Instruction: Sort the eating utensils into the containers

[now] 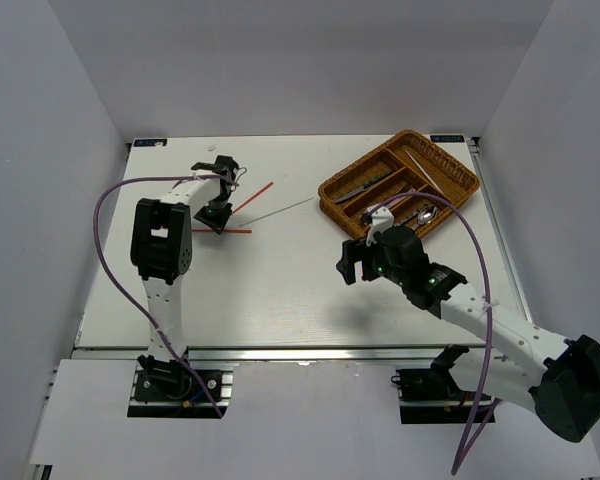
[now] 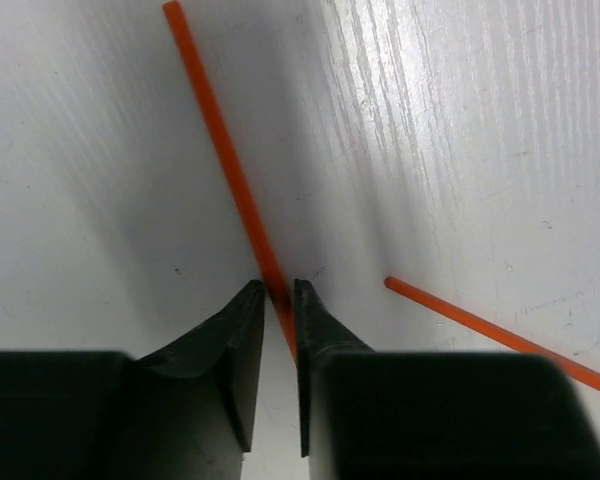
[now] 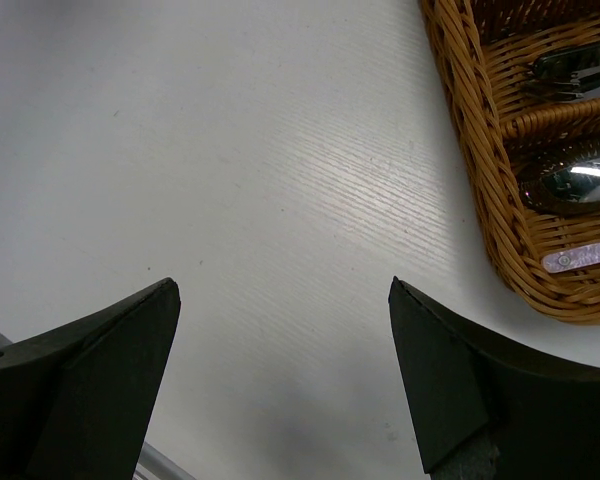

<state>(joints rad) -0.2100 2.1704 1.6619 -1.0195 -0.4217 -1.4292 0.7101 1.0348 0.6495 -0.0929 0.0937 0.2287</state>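
Note:
My left gripper [image 2: 280, 290] is down on the table at the far left, its jaws closed around a red-orange chopstick [image 2: 220, 140] that lies flat on the white surface. A second red-orange chopstick [image 2: 500, 335] lies just to its right, and a pale chopstick [image 1: 285, 210] runs toward the tray. The brown wicker tray [image 1: 398, 185] sits at the far right, with several metal utensils in its compartments, among them a spoon [image 3: 580, 180] and a pink handle [image 3: 580, 257]. My right gripper [image 3: 285, 290] hangs open over bare table beside the tray's near corner, with nothing between its fingers.
The white table [image 1: 280, 290] is walled in by grey panels on three sides. The tray's woven rim [image 3: 480, 150] is close to the right gripper's right finger. A purple cable [image 1: 105, 250] loops off the left arm.

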